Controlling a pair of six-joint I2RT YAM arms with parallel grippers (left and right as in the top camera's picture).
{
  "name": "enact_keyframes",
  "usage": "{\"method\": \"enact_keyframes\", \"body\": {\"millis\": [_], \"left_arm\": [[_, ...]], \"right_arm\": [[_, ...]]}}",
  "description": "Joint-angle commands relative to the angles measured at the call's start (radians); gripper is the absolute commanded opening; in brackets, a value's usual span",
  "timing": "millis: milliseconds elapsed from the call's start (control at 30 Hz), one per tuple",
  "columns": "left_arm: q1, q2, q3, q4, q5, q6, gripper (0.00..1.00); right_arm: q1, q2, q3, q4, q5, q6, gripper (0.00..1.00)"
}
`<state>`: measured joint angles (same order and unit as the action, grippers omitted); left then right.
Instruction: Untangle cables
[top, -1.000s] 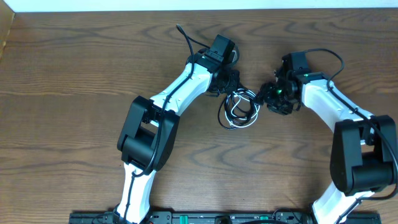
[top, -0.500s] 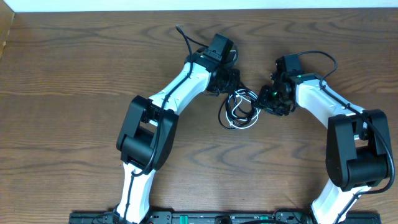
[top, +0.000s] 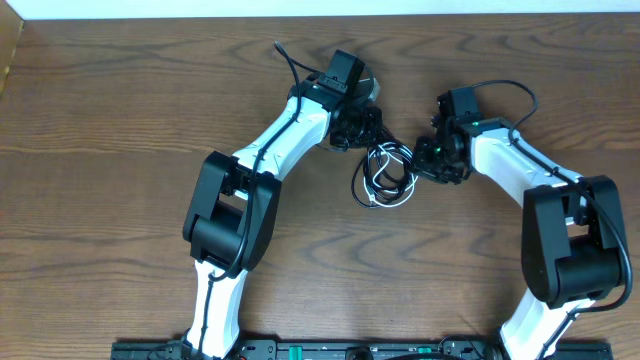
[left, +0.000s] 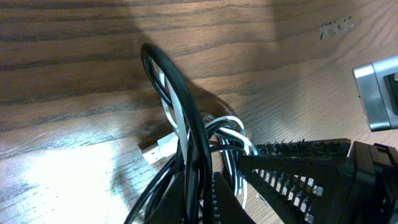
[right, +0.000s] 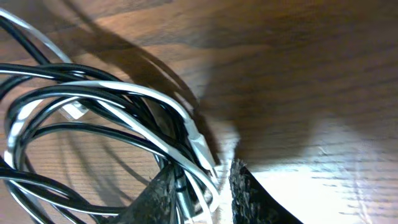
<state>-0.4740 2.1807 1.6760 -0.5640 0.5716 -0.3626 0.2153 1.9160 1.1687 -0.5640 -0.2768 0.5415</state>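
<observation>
Cables (top: 385, 172) lie tangled in one small coil on the surface (top: 120, 150), between my two tools. My left tool (top: 370, 135) is clamped shut on the cables at the coil's upper edge, where a black cable (left: 180, 93) loop stands up. My right tool (right: 204, 169) narrowly straddles the white cable (right: 198, 142); whether it pinches, I cannot tell.

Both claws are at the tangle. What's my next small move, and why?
Probably close the right claw: its fingers straddle strands of the white cable and black cable without pinching them yet, while the left claw looks shut on the tangle.
</observation>
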Motion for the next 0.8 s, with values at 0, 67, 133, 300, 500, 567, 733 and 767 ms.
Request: {"method": "enact_keyframes", "body": {"millis": [0,67,133,300,500,567,733,767], "left_arm": [[0.002,0.007,0.011,-0.011,0.024,-0.002,0.07],[0.002,0.007,0.011,-0.018,0.024,-0.002,0.07],[0.002,0.007,0.011,-0.022,0.024,-0.002,0.07],[0.002,0.007,0.011,-0.022,0.024,-0.002,0.08],[0.002,0.007,0.011,-0.022,0.024,-0.002,0.06],[0.002,0.007,0.011,-0.022,0.024,-0.002,0.07],[0.002,0.007,0.011,-0.022,0.024,-0.002,0.08],[0.002,0.007,0.011,-0.022,0.024,-0.002,0.07]], "right_arm": [[0.015,0.001,0.000,0.019,0.000,0.002,0.25],[0.014,0.001,0.000,0.051,-0.050,-0.035,0.27],[0.013,0.001,0.000,0.081,-0.106,-0.050,0.28],[0.014,0.001,0.000,0.088,-0.126,-0.048,0.10],[-0.002,0.001,0.000,0.067,-0.103,-0.041,0.01],[-0.021,0.000,0.002,0.075,-0.154,-0.044,0.01],[-0.071,-0.020,0.003,0.100,-0.306,-0.111,0.01],[-0.080,-0.026,0.003,0.104,-0.339,-0.129,0.01]]}}
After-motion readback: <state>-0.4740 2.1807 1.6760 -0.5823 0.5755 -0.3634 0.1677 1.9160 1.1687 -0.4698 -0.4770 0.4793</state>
